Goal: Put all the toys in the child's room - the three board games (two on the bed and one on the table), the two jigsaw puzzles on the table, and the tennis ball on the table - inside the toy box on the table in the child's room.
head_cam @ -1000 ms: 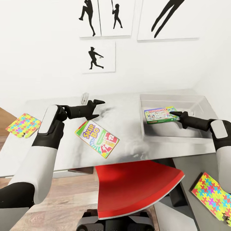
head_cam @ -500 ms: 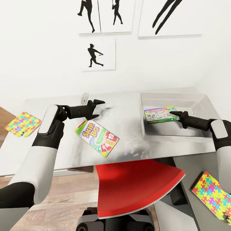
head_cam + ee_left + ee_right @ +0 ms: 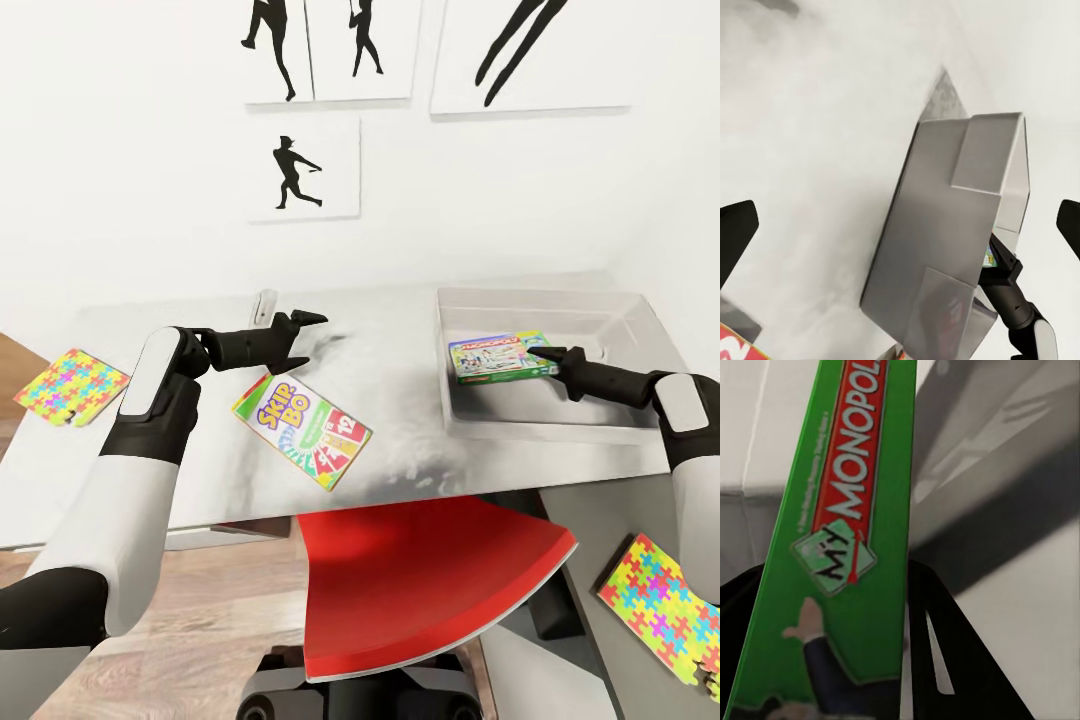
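Note:
In the head view my right gripper is shut on the green-edged MONOPOLY board game, holding it tilted inside the light grey toy box at the table's right end. The right wrist view shows the same box clamped between the black fingers. My left gripper hovers open above the table, just beyond the SKIP BO board game lying flat there. One jigsaw puzzle lies at the far left, another on the dark wing at lower right. The tennis ball is out of view.
A red chair stands tucked under the table's front edge between my arms. The left wrist view looks across the grey top at the toy box. Black silhouette pictures hang on the white wall behind.
The head view shifted slightly a second ago. Both arms and both game boxes keep their places.

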You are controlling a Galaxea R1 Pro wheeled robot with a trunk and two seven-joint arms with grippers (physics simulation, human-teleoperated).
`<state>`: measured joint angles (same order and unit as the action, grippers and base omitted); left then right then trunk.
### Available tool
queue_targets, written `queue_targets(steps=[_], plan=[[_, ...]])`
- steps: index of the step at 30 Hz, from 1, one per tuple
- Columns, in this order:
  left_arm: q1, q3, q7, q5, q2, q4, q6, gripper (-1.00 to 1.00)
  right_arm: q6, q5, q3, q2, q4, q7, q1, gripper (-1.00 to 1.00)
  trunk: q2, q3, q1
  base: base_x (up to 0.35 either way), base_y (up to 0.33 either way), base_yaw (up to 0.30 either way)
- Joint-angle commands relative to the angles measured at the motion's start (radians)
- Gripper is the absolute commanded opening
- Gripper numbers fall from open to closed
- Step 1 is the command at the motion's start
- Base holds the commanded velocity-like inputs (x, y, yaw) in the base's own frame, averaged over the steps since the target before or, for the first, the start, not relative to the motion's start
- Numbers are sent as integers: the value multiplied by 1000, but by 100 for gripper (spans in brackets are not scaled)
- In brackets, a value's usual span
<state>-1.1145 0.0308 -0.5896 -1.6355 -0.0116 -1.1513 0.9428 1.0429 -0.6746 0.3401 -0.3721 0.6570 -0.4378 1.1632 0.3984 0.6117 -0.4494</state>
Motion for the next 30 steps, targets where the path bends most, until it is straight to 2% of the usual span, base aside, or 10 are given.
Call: queue_targets(steps=[1, 19, 30], plan=[[-1, 1, -10, -10, -1, -1, -1, 100, 4, 15, 3, 1, -1, -9, 1, -100, 2, 1, -1, 0, 0, 0], [-1, 2, -10, -10, 1, -1, -1, 100, 4, 15, 4, 0, -2, -7, 5, -100, 2, 1, -1, 0, 0, 0], [-4, 3, -11, -9, 12, 0, -1, 100, 4, 15, 5, 4, -2, -8, 6, -100, 2, 1, -1, 0, 0, 0]])
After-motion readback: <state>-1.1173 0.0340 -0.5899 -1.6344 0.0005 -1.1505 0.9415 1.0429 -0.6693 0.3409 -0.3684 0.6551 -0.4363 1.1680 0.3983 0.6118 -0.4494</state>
